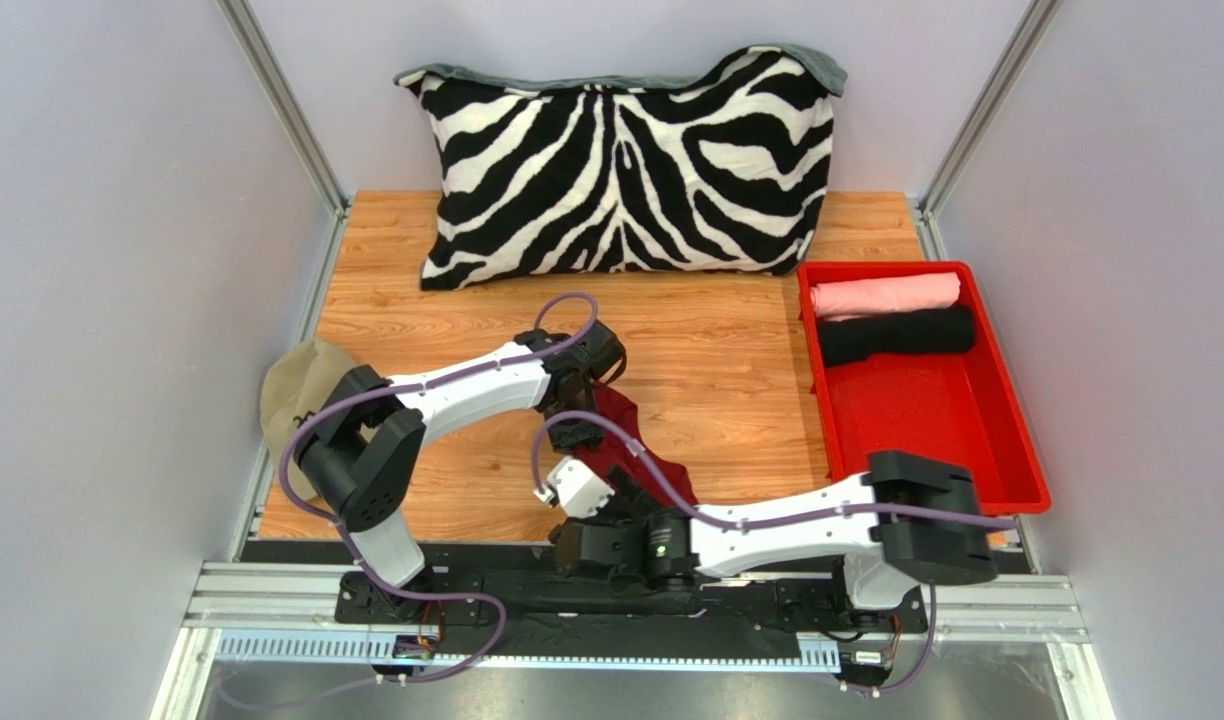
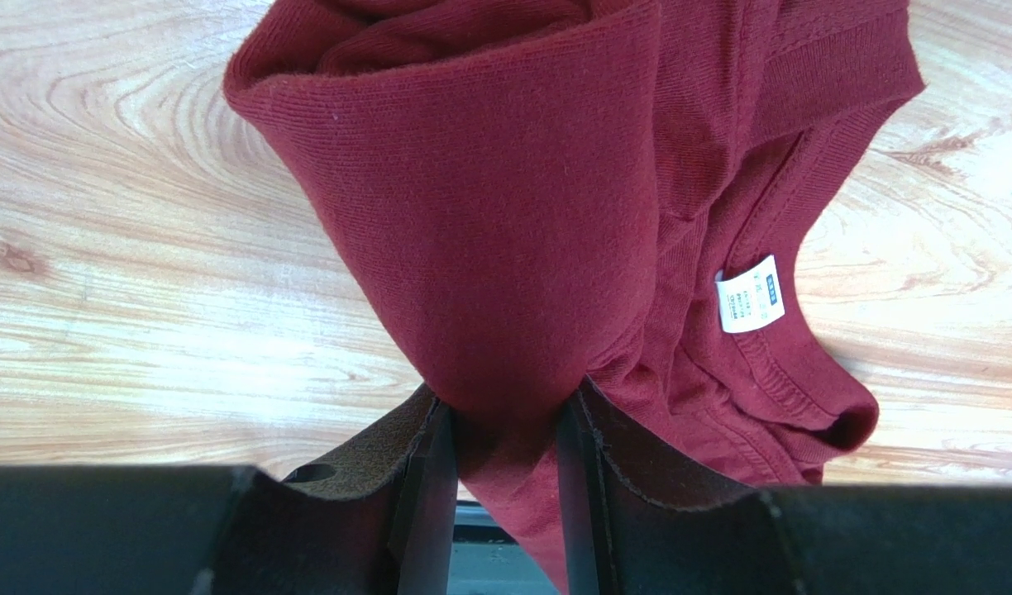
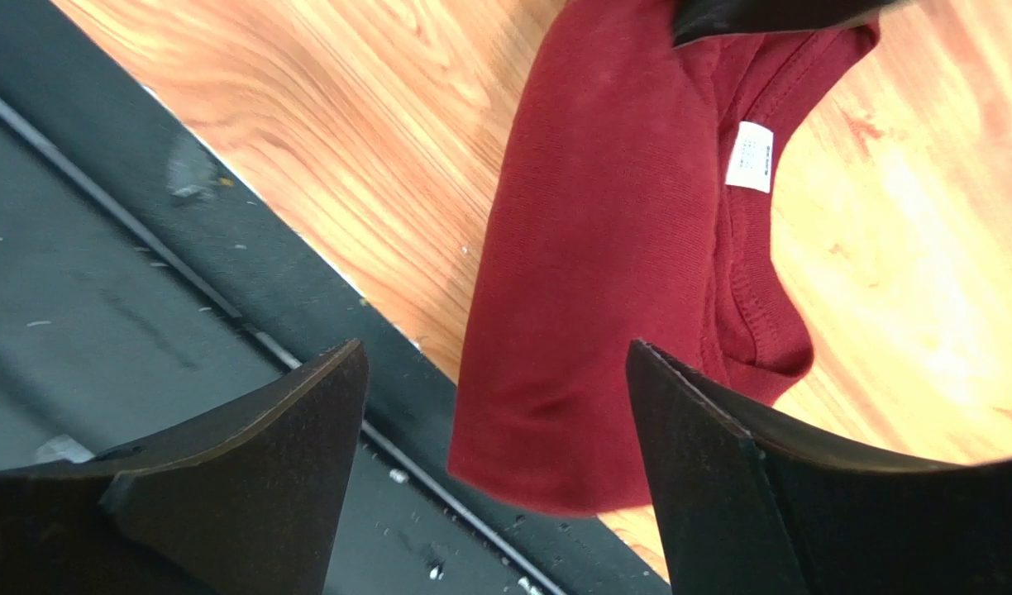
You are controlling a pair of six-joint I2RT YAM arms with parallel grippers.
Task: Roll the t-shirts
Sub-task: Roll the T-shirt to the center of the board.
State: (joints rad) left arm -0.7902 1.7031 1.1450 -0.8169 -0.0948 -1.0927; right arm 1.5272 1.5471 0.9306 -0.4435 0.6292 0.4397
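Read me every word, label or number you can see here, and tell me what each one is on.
Nothing here can be read.
White label at the neckline of the maroon t-shirt: printed lines, too small and blurred to read in either wrist view.
Zebra pillow, red tray, khaki cap: no writing shows.

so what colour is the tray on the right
The tray is red; the top view shows it best.

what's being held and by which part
The left gripper pinches the maroon t-shirt by a bunched fold beside its collar; the right gripper is open, holding nothing.
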